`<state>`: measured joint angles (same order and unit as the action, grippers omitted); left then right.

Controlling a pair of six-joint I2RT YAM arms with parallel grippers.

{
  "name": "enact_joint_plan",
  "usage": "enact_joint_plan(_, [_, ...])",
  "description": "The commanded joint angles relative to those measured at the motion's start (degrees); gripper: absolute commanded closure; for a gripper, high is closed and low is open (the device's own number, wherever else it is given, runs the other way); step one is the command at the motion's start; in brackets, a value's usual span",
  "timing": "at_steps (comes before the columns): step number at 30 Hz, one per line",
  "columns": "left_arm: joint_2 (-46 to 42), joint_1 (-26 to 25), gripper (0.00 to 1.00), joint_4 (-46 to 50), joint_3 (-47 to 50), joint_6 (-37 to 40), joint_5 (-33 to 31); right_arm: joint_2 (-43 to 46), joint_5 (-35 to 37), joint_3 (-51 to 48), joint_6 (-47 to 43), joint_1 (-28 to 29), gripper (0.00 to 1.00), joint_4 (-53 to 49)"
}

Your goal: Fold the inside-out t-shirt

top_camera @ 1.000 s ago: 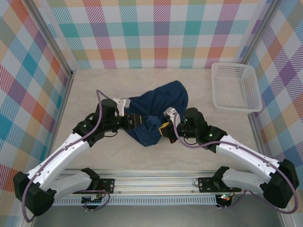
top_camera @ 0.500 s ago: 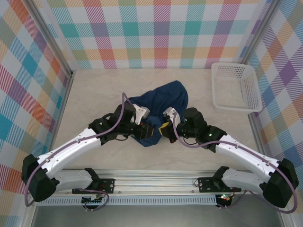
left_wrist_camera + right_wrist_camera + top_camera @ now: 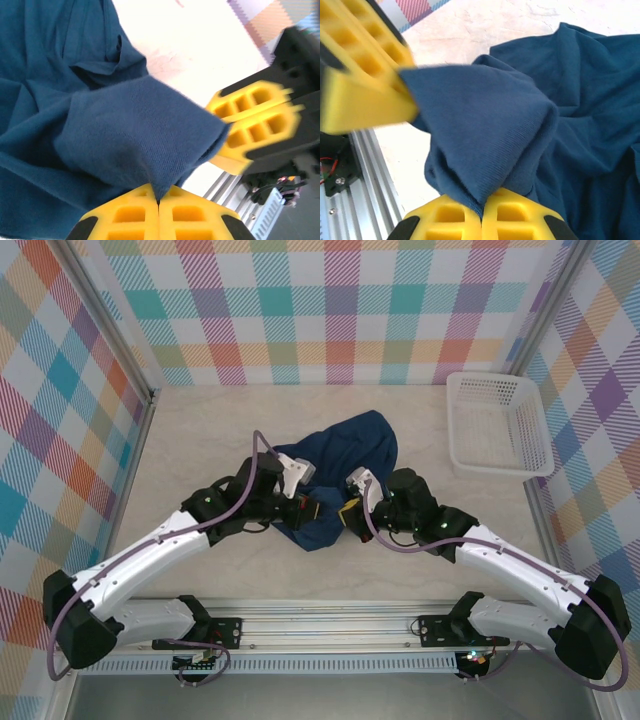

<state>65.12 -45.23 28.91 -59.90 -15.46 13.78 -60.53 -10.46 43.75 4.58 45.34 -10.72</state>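
The inside-out t-shirt [image 3: 340,455] is a dark navy heap bunched on the table between the two arms. Its near edge is lifted into a ridge of cloth [image 3: 140,135] [image 3: 485,135]. My left gripper [image 3: 312,510] is shut on the left end of that ridge, the cloth pinched between its yellow pads [image 3: 158,202]. My right gripper [image 3: 345,512] faces it from the right, shut on the other end of the same ridge [image 3: 481,212]. The two grippers stand a few centimetres apart. Each shows as a yellow block in the other's wrist view. No label or print shows.
A white plastic basket [image 3: 498,424] stands at the back right of the table. Checked walls close the space at the back and both sides. The metal rail [image 3: 330,625] with the arm bases runs along the near edge.
My left arm swung right, from the shirt's left edge to its near edge, and its jaws closed on the cloth. The right gripper kept its hold and place.
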Motion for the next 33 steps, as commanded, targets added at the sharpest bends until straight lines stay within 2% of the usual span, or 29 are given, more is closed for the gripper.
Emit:
enact_joint_plan(1, [-4.5,1.0,1.0,-0.3,-2.9,-0.4,0.2,1.7,3.9,0.2,-2.4,-0.3,1.0,-3.3])
enact_joint_plan(6, [-8.6,5.5,1.0,-5.4,-3.0,-7.0,8.9,0.3,9.5,3.8,-0.5,-0.7,1.0,-8.0])
enact_joint_plan(10, [-8.6,8.0,1.0,-9.6,-3.2,-14.5,15.6,-1.5,9.9,5.6,0.0,-0.7,0.99,-9.3])
enact_joint_plan(13, [-7.6,8.7,1.0,-9.4,-4.2,-18.0,17.4,-2.8,14.9,7.7,0.6,-0.7,0.9,-12.1])
enact_joint_plan(16, [-7.1,8.8,1.0,-5.8,-5.4,-17.9,14.2,-2.9,16.9,9.9,-0.1,-0.7,0.73,-15.0])
enact_joint_plan(19, [-6.3,8.8,1.0,-2.3,-6.0,-16.9,10.4,-0.5,9.9,9.1,-3.4,-0.6,0.63,-13.2])
enact_joint_plan(22, [-5.2,8.8,1.0,-2.5,-5.6,-17.4,10.5,1.9,1.5,7.6,-4.5,-0.6,0.59,-9.9])
enact_joint_plan(28, [-4.1,8.8,1.0,-3.2,-5.7,-17.8,11.1,2.9,-14.5,6.1,-2.6,0.5,0.64,-1.0])
enact_joint_plan(33, [-3.7,8.8,1.0,-4.0,-5.6,-18.5,11.9,-0.1,-19.9,5.6,1.4,2.0,0.66,6.2])
